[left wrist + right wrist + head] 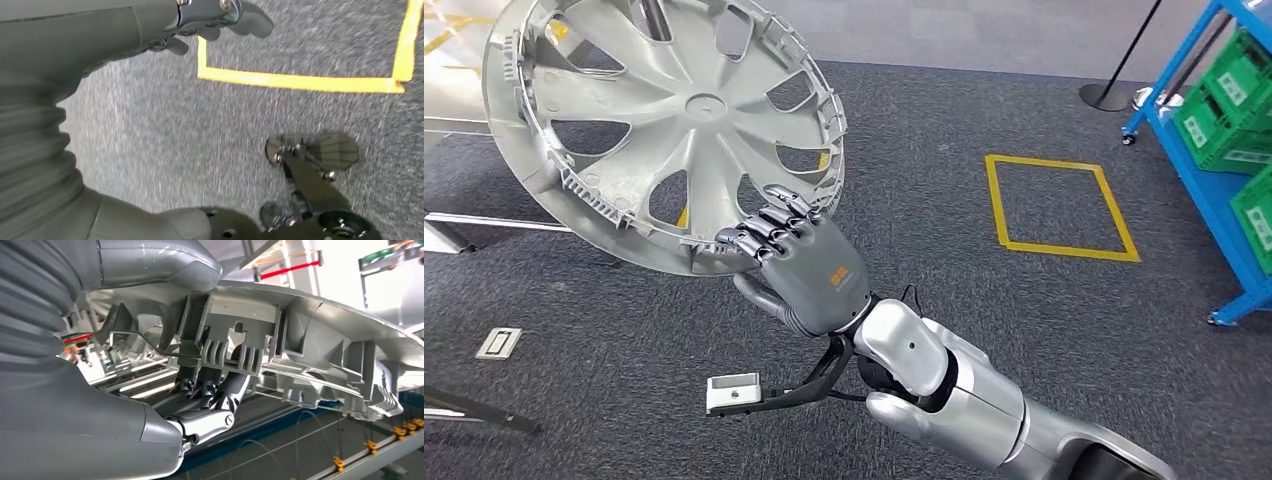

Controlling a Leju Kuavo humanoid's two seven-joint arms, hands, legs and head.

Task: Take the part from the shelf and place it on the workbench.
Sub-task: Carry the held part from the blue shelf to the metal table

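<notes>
The silver wheel cover (664, 125), broad, thin and probably light but awkward, hangs above the carpet, tilted. The right hand (809, 265) grips its lower rim, the stiffest hold. The left hand (220, 20) hangs with fingers curled on nothing.

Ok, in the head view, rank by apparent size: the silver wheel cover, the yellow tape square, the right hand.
1. Wheel cover, though it sits nearer the camera.
2. Yellow tape square.
3. Right hand, which grips the cover's rim.
</notes>
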